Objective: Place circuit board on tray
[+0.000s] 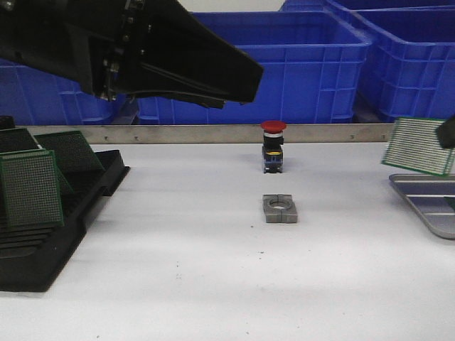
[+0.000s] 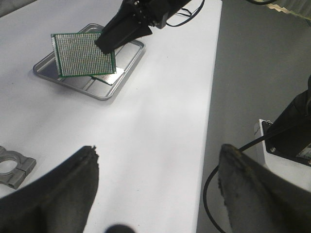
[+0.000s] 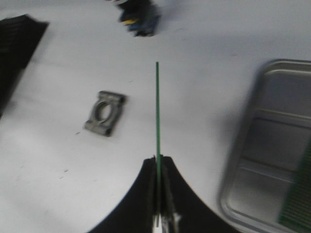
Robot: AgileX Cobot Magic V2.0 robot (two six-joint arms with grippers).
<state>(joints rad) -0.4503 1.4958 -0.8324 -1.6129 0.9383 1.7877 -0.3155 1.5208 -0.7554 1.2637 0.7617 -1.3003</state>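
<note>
One circuit board (image 3: pixel 157 141) clamped edge-on in right end effector (image 3: pixel 158 194), above tray (image 3: pixel 272 145).

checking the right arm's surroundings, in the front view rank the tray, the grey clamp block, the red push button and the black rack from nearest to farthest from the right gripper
Measured from the right gripper, which holds the circuit board at the right edge:
1. tray, just below it on the right.
2. red push button and grey clamp block, both mid-table; too close to call.
3. black rack, far left.
</note>
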